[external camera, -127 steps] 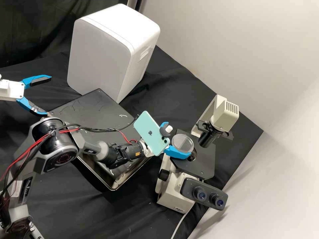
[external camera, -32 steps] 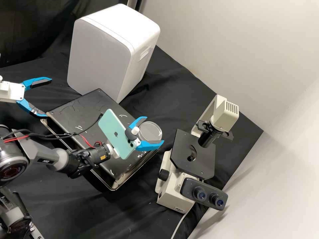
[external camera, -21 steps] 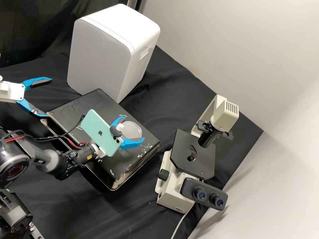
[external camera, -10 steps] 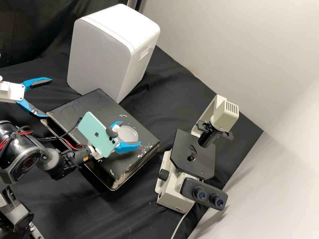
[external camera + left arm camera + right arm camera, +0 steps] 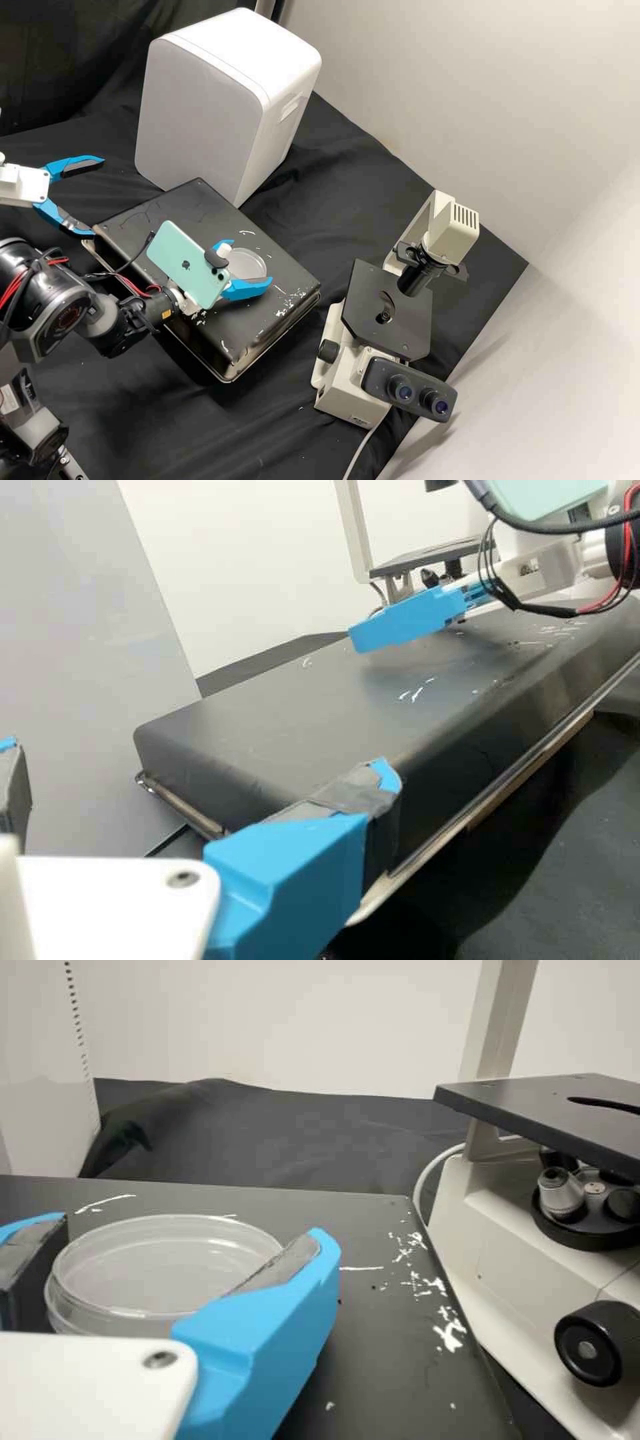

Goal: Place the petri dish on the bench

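The right gripper (image 5: 252, 263) is clamped on the petri dish (image 5: 247, 261), one blue finger on each side of its rim. It holds the dish level and very low over the scuffed black slab (image 5: 200, 213) that lies on the cloth-covered bench, left of the microscope (image 5: 373, 347) and nearer than the white box (image 5: 220, 93). Whether the dish's base touches the slab I cannot tell. The left gripper (image 5: 97, 195) hangs spread wide and empty at the slab's far-left corner. The carry looks about finished; what remains, I judge, is settling the dish, letting go and backing the fingers clear without dragging it.
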Robot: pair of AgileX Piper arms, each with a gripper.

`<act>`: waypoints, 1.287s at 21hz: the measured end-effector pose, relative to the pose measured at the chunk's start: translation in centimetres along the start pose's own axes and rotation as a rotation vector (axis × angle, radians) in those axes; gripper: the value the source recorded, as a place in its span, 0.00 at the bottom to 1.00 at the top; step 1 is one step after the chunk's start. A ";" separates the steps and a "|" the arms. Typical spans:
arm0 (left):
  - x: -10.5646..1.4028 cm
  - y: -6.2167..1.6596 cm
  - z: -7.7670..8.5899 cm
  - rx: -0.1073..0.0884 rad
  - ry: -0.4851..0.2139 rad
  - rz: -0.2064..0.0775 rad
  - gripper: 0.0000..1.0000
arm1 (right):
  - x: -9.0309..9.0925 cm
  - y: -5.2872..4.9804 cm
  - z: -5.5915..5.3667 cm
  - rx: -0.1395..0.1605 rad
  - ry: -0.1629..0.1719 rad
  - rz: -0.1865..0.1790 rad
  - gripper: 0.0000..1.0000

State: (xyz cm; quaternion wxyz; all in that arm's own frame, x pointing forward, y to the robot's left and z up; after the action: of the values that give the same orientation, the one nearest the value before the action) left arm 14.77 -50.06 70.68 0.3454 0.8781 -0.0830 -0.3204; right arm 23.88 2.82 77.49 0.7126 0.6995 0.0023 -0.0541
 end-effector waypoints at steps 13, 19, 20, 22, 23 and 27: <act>0.0 0.00 0.0 0.000 0.000 0.000 1.00 | 0.2 -0.2 0.0 0.005 -0.012 0.003 1.00; 0.0 0.00 0.0 0.000 0.000 0.000 1.00 | 0.2 -0.5 -0.2 -0.019 -0.030 0.012 1.00; 0.0 0.00 0.0 0.000 0.000 0.000 1.00 | 0.2 -0.6 -0.1 -0.022 -0.035 0.010 1.00; 0.0 0.00 0.0 0.000 0.000 0.000 1.00 | 0.2 -0.6 -0.1 -0.026 -0.038 0.008 1.00; 0.0 0.00 0.0 0.000 0.000 0.000 1.00 | 0.2 -0.7 -0.1 -0.028 -0.038 0.006 1.00; 0.0 0.00 0.0 0.000 0.000 0.000 1.00 | 0.3 -0.6 -0.3 -0.036 -0.049 0.033 1.00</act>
State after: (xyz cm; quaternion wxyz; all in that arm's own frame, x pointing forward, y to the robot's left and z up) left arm 14.77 -50.06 70.68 0.3454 0.8781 -0.0830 -0.3204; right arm 24.14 3.10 76.87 0.7256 0.6851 -0.0258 -0.0592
